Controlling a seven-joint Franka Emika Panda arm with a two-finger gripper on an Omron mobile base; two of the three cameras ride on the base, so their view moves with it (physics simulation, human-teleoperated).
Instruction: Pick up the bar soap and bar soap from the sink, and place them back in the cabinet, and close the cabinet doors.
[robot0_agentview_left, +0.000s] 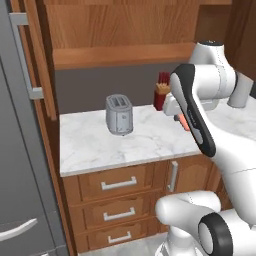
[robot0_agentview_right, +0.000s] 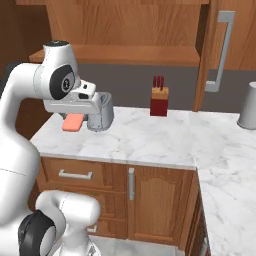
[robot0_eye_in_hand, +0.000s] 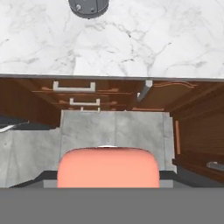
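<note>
I see one salmon-pink bar soap (robot0_eye_in_hand: 108, 168) clamped in my hand (robot0_agentview_right: 75, 121), lying flat, held in the air over the floor in front of the tabletop (robot0_agentview_right: 150, 140) edge. Cabinet door (robot0_agentview_right: 220, 45) stands open, shelf (robot0_agentview_left: 120, 56) exposed above.

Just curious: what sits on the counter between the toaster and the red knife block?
Nothing: bare marble counter between toaster and knife block, seen from the left base view.

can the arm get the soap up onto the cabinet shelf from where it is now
Probably yes. The pincer holds the soap over the floor in front of the counter, the cabinet is open, and its shelf sits just above with nothing between; the toaster stands lower.
</note>
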